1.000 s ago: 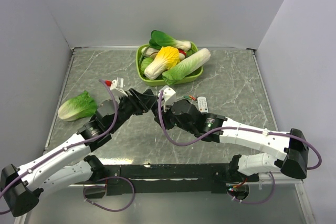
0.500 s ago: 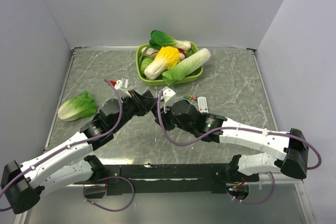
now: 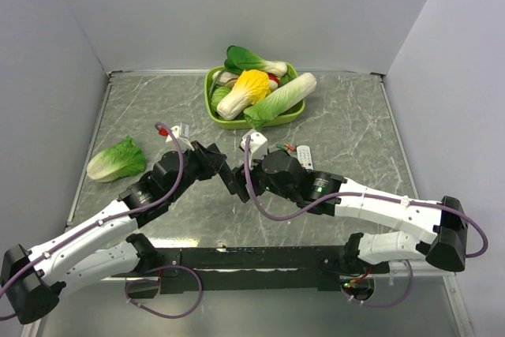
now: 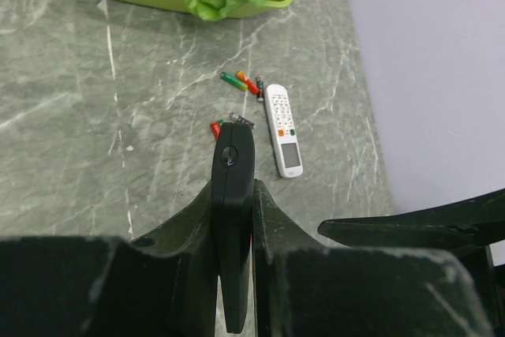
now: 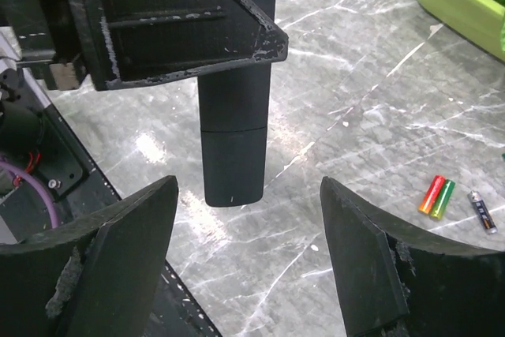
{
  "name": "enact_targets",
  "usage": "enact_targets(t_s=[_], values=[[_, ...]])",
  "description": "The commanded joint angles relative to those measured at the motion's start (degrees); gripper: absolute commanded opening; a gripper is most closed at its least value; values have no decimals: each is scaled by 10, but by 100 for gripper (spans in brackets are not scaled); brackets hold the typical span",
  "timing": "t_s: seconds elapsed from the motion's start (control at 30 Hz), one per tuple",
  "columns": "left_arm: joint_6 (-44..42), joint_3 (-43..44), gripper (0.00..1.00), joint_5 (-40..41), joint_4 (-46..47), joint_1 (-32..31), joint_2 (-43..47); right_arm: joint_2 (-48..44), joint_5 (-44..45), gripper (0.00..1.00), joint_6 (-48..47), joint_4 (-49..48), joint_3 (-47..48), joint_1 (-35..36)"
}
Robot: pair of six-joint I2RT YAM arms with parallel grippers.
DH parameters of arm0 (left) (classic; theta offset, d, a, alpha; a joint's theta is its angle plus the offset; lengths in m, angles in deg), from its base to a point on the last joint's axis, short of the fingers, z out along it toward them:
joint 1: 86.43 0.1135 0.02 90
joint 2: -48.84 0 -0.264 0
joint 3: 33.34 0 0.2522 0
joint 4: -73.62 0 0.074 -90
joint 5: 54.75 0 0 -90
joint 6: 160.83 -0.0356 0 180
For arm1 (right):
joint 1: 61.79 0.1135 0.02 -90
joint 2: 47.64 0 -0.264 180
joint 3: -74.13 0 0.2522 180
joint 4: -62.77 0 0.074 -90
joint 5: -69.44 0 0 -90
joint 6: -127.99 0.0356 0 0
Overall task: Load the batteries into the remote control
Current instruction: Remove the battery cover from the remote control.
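Observation:
My left gripper (image 4: 235, 195) is shut on the slim black remote control (image 4: 233, 151), which stands on edge between the fingers and sticks out past them. In the top view the left gripper (image 3: 215, 160) holds the remote (image 3: 234, 183) above the table's middle. My right gripper (image 5: 248, 195) is open and empty, its fingers spread either side of the remote's free end (image 5: 233, 155) without touching it. Green and red batteries lie on the table: one (image 4: 235, 80) near the white remote, another (image 4: 215, 128) partly hidden behind the black remote, and a pair (image 5: 436, 195) in the right wrist view.
A white remote with buttons (image 4: 282, 130) lies beside the batteries. A green basket (image 3: 289, 113) of toy vegetables stands at the back centre. A loose lettuce (image 3: 117, 159) lies at the left. A small dark piece (image 5: 481, 211) lies by the battery pair.
My left gripper has swung the black remote lower and toward the near side. My right gripper has opened wider and now faces the remote's free end.

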Motion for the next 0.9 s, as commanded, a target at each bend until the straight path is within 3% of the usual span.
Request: enact_targets(t_s=[0.0,0.2,0.63,0.87], values=[[19,14,1,16,-3,0,10,12,-24,81,-4,-12,24,-3],[30,4,1,5,8,0,20,26,-93,77,12,-17,27,-21],[36,2,1,-10,15,0,22,54,-104,61,19,-15,47,-31],[38,4,1,-21,20,0,20,68,-99,61,18,-15,57,-32]])
